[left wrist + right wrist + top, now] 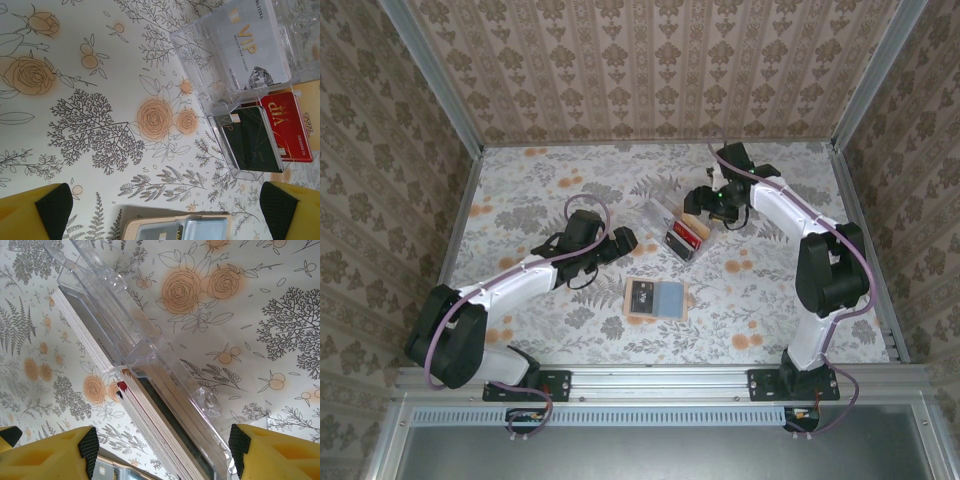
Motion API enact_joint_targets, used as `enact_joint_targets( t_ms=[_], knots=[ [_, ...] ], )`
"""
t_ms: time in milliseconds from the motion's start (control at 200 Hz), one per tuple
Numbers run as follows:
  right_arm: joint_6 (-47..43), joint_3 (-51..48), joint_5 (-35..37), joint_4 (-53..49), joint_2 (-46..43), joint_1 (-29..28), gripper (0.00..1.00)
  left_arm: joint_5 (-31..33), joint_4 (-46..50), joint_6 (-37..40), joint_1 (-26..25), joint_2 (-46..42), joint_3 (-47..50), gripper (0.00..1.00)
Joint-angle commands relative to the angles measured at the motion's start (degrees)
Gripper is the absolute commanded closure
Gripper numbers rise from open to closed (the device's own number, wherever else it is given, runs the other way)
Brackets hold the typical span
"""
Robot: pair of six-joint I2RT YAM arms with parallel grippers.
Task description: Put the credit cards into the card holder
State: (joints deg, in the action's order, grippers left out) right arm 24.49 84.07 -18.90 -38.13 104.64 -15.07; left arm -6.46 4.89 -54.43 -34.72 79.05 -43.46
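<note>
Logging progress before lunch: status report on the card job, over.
Left gripper open, empty. Right gripper open, above clear tray. Credit cards at tray; card holder lies open. Nothing blocking.

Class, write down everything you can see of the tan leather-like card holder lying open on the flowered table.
The flat, tan, leather-like card holder lies open and face up on the flowered table, nearer the table's front edge than the clear plastic tray and apart from it. A tan border frames two clear plastic pockets. The left one looks dark, seemingly with a dark card inside, and the right one looks pale bluish. Only the table touches it.
</note>
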Motion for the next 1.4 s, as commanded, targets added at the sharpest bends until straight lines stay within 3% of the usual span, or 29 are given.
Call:
enact_joint_targets(
  t_ms=[0, 520, 590, 680, 805, 1095, 1280, 1395],
  knots=[
    [1.36, -1.79, -4.75, 0.03, 0.66, -0.29, 0.28, -0.77, 1.09, -0.32, 0.53, 0.58, -0.23, 0.00],
    [2.86, -5.73, -8.33, 2.17, -3.79, -3.01, 0.30, -0.91, 1.09, -0.41, 0.53, -0.31, 0.06, 0.00],
    [2.10, -4.47, -3.25, -0.71, -4.35, -3.29, 0.30, -0.88, 1.27, -0.24, 0.53, -0.43, 0.04, 0.00],
    [0.20, -1.38, 9.29, -6.55, -5.08, -4.20, 0.30, -0.77, 1.35, -0.21, 0.62, -0.60, 0.06, 0.00],
    [-4.76, 2.84, 22.40, -11.31, -5.47, -8.86, 0.33, -0.49, 1.55, -0.28, 0.62, -0.89, 0.32, 0.00],
    [-9.46, 10.23, 37.84, -16.48, 2.34, -23.14, 0.50, 2.81, 3.28, -1.64, 0.92, -3.99, 2.78, 0.00],
    [-9.25, 13.79, 45.77, -18.67, 7.94, -27.15, 0.57, 3.70, 5.03, -1.79, 1.93, -6.67, 4.66, 0.00],
    [-9.41, 14.48, 47.04, -18.96, 10.28, -27.77, 0.60, 4.15, 5.12, -2.39, 2.59, -8.26, 6.05, 0.00]
  ],
)
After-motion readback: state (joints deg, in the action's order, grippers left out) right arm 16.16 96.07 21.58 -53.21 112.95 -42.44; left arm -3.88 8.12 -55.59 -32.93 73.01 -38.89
